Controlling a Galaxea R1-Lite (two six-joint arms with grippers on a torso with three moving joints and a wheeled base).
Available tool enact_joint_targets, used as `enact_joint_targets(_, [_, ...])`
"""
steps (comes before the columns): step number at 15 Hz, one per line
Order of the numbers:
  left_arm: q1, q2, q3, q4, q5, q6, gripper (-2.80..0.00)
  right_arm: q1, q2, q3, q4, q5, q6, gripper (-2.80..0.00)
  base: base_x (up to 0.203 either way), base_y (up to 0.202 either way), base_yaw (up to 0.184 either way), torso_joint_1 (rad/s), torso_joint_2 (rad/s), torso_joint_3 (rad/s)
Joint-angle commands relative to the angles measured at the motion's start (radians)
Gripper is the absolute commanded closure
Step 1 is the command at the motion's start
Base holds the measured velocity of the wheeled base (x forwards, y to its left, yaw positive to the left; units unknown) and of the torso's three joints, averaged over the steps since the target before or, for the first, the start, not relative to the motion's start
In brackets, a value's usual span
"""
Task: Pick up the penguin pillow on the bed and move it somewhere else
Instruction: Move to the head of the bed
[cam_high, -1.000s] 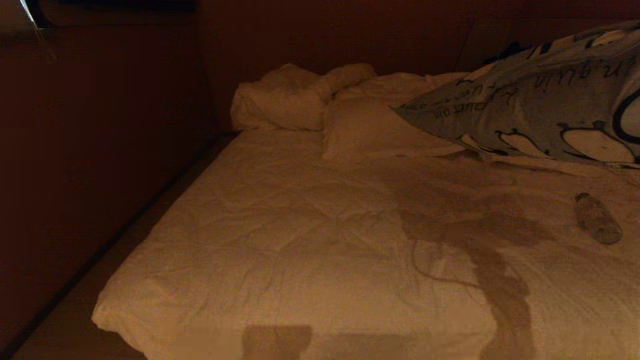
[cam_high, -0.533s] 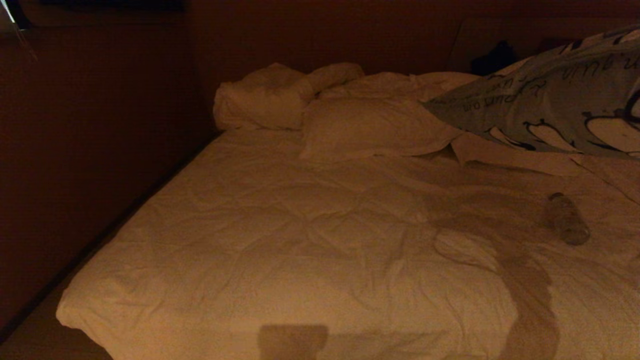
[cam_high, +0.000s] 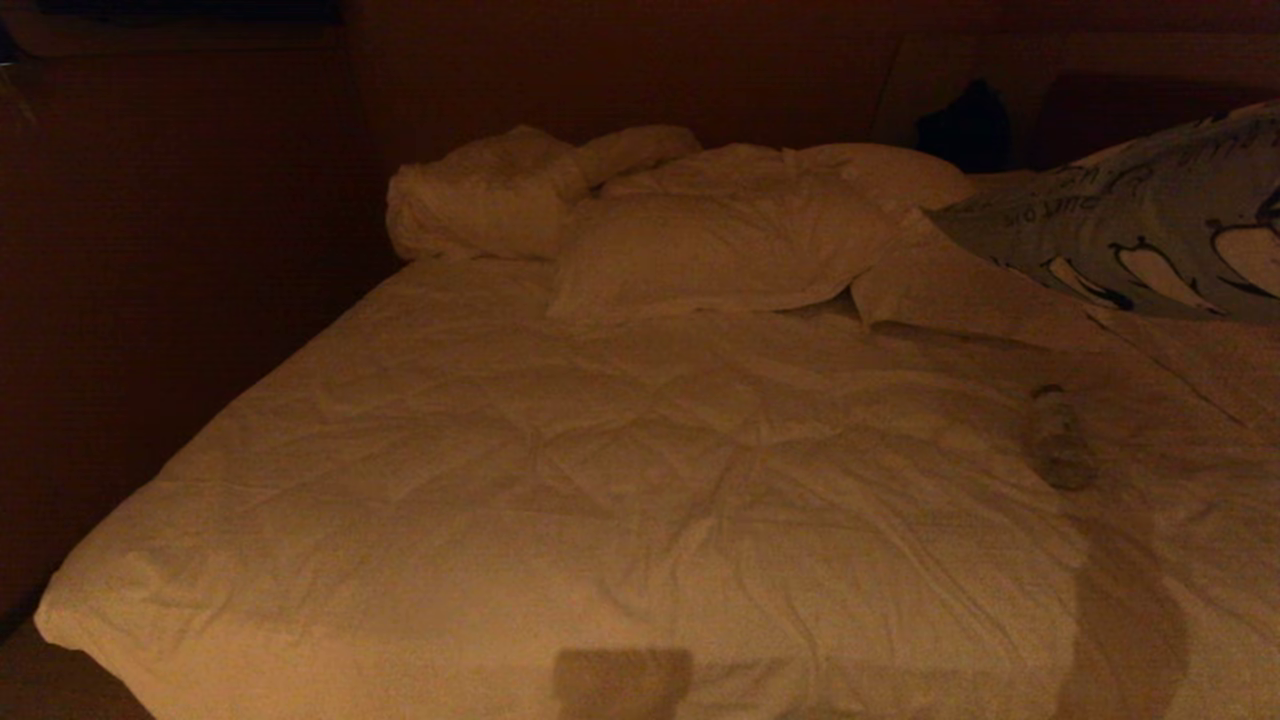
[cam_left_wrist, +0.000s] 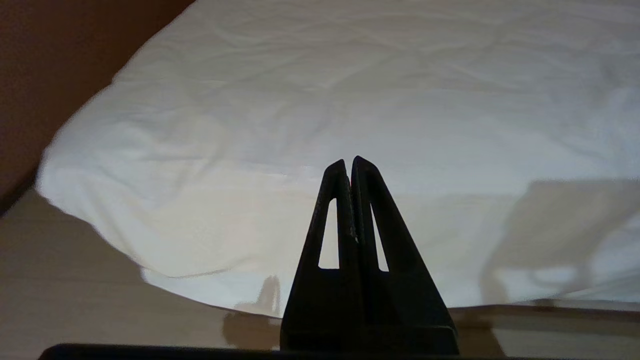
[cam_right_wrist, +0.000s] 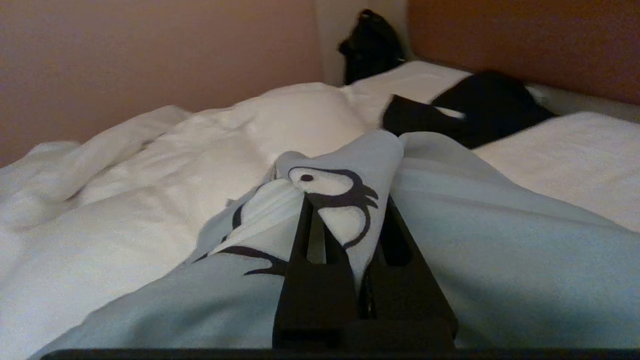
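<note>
My right gripper (cam_right_wrist: 350, 210) was pinched on a fold of the penguin pillow (cam_right_wrist: 450, 250), the fabric bunched between the two black fingers (cam_right_wrist: 312, 280) at lower centre of the right wrist view. A printed penguin face sat on the fold directly above the fingertips. The grey-blue cover spread outward from the grip across the lower half of that frame. Beyond it lay rumpled white pillows (cam_right_wrist: 280, 120), with a dark item (cam_right_wrist: 475, 110) on the bedding at upper right.

In the head view, the penguin pillow (cam_high: 1150, 230) occupied the upper right edge of the frame, raised over the bed (cam_high: 600, 480), and continued out of frame to the right. My right gripper was outside that view. A plain white pillow (cam_high: 720, 250) lay at upper centre, just left of the penguin pillow. A small bottle (cam_high: 1058, 440) rested on the duvet at right of centre, below the penguin pillow and apart from it.

My left gripper (cam_left_wrist: 349, 162) was moving level near the foot edge of the bed (cam_left_wrist: 320, 100), fingertips pressed together and holding nothing
</note>
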Motion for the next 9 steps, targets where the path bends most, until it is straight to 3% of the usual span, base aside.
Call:
enact_joint_targets(1, [0.000, 0.000, 0.000, 0.000, 0.000, 0.000, 0.00, -0.022, 0.060, -0.026, -0.004, 0.008, 0.016, 0.00, 0.000, -0.193, -0.002, 0.009, 0.00, -0.001])
enact_joint_targets(9, [-0.001, 0.000, 0.000, 0.000, 0.000, 0.000, 0.00, -0.078, 0.146, -0.123, 0.000, 0.007, 0.056, 0.00, 0.000, -0.195, 0.001, 0.003, 0.00, 0.002])
